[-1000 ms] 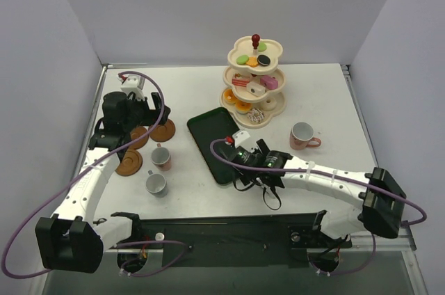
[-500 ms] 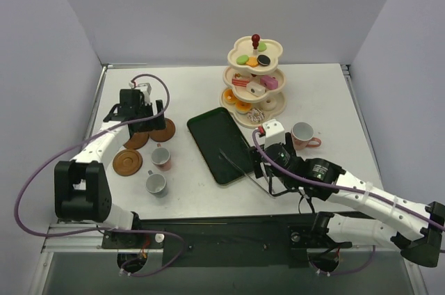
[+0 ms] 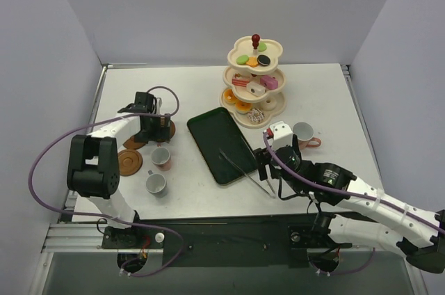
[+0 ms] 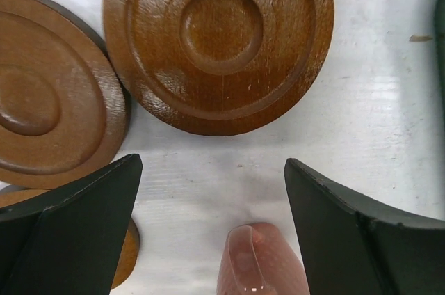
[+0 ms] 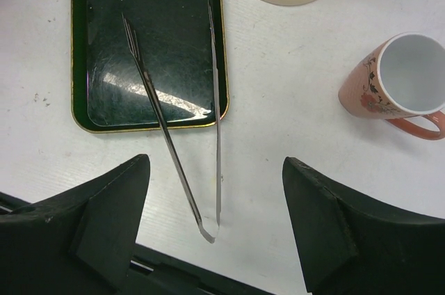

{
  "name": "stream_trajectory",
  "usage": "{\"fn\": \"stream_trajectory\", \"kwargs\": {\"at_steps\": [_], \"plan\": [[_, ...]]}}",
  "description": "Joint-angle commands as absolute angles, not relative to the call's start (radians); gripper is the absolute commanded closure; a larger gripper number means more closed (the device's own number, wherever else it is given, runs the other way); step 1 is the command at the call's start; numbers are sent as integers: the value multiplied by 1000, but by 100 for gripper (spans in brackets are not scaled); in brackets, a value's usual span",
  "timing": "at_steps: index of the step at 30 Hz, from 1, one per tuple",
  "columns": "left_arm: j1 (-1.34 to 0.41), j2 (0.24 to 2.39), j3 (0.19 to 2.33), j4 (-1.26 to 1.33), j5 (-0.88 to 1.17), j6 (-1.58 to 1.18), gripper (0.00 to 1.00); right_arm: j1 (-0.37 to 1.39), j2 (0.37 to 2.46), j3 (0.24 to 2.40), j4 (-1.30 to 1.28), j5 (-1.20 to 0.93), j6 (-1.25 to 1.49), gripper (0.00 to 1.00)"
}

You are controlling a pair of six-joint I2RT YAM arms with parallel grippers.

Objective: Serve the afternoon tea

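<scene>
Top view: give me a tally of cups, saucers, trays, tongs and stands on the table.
Cups: 3
Saucers: 3
Tray: 1
Tongs: 1
Stand: 1
Total: 9

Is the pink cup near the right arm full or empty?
Empty: the cup stands upright, and its white inside is bare.

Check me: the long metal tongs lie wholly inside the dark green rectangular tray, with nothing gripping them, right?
Not wholly. The long metal tongs have their tips on the dark green rectangular tray, but their joined end sticks out over its rim onto the white table. The right wrist view shows this. Nothing grips them.
</scene>
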State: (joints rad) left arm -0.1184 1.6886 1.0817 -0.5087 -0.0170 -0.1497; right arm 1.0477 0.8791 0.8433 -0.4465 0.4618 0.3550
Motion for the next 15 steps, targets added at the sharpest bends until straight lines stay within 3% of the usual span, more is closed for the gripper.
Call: {"fn": "stream_trajectory", "kwargs": {"at_steps": [1, 8, 15], "plan": [[-121, 1739, 1137, -548, 40, -127, 5, 1045, 844, 845, -434, 463, 350, 28], [-121, 1805, 1157, -537, 9, -115, 5, 1045, 796, 842, -426, 449, 351, 28], [-121, 1925, 1247, -519, -17, -94, 17, 1045, 744, 835, -408, 425, 353, 29]]}}
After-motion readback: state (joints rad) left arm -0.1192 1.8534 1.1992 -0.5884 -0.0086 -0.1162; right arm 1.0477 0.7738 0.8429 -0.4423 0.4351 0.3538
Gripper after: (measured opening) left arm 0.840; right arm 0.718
